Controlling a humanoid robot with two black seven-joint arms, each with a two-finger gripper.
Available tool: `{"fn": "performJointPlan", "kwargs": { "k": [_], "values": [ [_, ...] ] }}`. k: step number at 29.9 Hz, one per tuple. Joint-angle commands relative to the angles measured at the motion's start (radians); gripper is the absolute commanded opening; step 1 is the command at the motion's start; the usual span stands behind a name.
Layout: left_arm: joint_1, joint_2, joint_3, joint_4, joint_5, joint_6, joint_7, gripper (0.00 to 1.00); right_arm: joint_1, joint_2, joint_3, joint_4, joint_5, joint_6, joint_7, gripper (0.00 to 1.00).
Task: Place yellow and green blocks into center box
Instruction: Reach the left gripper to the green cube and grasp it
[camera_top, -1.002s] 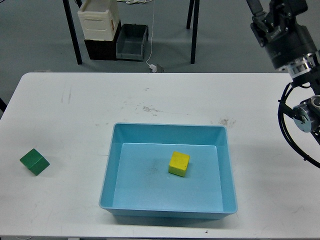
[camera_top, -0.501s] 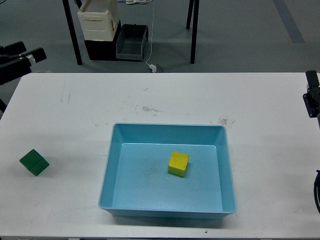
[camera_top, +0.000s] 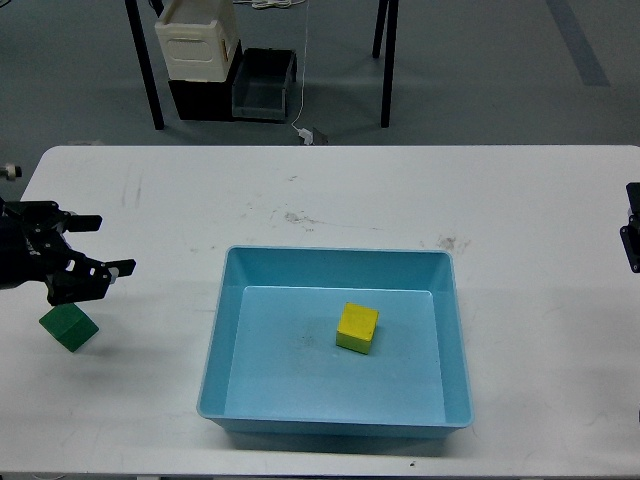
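The yellow block (camera_top: 357, 328) lies inside the light blue box (camera_top: 330, 262) at the middle of the white table. The green block (camera_top: 68, 327) sits on the table near the left edge. My left gripper (camera_top: 101, 245) comes in from the left edge, open and empty, with its two fingers spread apart. It is just above and to the right of the green block and partly overlaps the block's top corner in the view. Of my right arm only a small black part (camera_top: 632, 240) shows at the right edge; it is the tip of the gripper.
The white table (camera_top: 330, 190) has scuff marks behind the box. Beyond its far edge, on the floor, are table legs, a cream container (camera_top: 198, 40) and a dark bin (camera_top: 265, 85).
My left gripper has come down from the far left corner of the table to just above the green block. The right arm has pulled back almost out of view. The blocks have not moved.
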Motion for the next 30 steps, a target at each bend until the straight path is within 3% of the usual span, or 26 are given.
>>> {"fn": "performJointPlan", "kwargs": {
  "k": [1,8,17,30],
  "values": [
    [-0.005,-0.004,0.059,0.034,0.048,-0.002,0.000,0.93,-0.010,0.001,-0.001,-0.002,0.000,0.000,0.000,1.00],
    [-0.025,-0.060,0.107,0.138,0.074,-0.005,0.000,0.96,-0.033,0.001,-0.001,-0.003,0.000,0.000,0.002,1.00],
    [-0.123,-0.117,0.282,0.239,0.072,-0.003,0.000,0.97,-0.033,0.006,-0.001,-0.005,0.001,0.000,0.000,1.00],
    [-0.136,-0.182,0.328,0.376,0.069,0.004,0.000,0.97,-0.062,0.026,-0.001,-0.003,0.001,0.000,0.002,1.00]
  ]
}}
